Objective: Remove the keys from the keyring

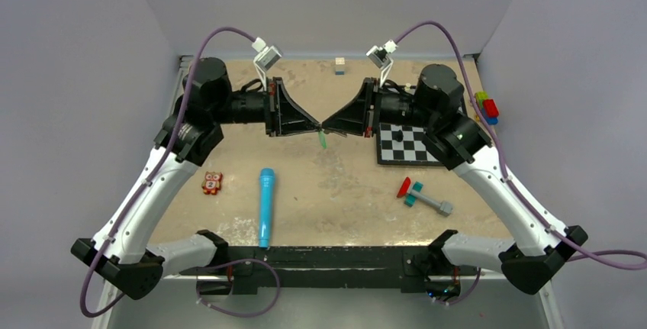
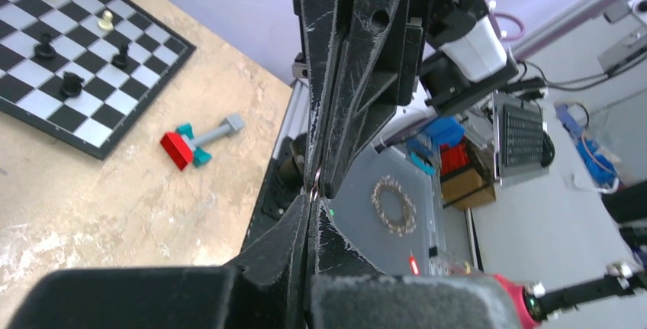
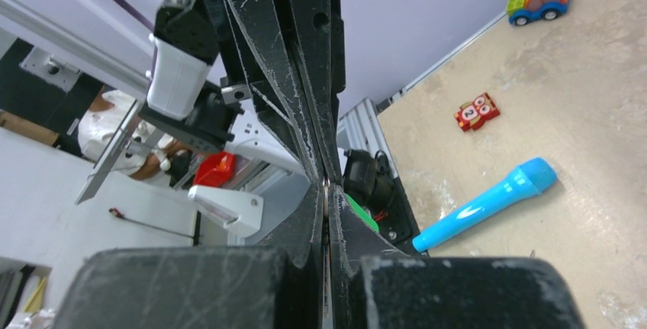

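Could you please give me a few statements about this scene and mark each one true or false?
1. The left gripper and the right gripper meet tip to tip above the sandy table. True.
2. The blue toy microphone lies on the black-and-white chessboard. False: it lies on the bare table, nearer the left arm and apart from the board.
3. A small green piece hangs just below where the grippers meet. True.
4. The left gripper is wide open. False: its fingers are closed on a thin metal keyring.
5. The chessboard carries nothing. False: several chess pieces stand on it.
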Controlling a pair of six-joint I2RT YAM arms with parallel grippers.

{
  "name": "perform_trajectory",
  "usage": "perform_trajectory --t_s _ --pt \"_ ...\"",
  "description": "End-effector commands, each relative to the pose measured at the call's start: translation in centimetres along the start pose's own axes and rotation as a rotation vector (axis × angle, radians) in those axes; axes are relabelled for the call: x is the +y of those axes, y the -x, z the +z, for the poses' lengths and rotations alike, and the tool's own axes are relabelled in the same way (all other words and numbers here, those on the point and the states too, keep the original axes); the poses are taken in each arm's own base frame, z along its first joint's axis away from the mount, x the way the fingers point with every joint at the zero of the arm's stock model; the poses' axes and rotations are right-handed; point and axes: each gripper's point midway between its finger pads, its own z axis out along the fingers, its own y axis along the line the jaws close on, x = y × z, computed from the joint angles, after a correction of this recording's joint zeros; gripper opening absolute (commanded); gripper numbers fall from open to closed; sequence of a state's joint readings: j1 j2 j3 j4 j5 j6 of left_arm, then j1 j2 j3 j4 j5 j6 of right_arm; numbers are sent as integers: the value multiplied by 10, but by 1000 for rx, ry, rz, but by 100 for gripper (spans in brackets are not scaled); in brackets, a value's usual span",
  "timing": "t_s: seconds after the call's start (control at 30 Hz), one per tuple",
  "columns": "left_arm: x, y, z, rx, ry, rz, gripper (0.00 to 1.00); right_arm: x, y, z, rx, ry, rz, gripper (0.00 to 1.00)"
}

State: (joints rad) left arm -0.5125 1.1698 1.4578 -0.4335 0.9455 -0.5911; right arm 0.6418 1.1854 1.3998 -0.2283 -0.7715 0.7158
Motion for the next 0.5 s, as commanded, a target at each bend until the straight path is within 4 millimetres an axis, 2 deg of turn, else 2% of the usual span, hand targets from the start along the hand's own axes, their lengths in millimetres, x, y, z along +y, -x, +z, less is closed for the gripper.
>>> perform_trajectory --t_s 0.0,0.23,0.47 --pt "-8 35 1 -192 13 -18 0 26 32 -4 -151 58 -72 0" --pt "-7 49 -7 -309 70 -55 0 36 46 0 -213 114 -77 0" --pt "-5 55 -9 -380 85 -98 0 40 51 7 -227 136 -75 0"
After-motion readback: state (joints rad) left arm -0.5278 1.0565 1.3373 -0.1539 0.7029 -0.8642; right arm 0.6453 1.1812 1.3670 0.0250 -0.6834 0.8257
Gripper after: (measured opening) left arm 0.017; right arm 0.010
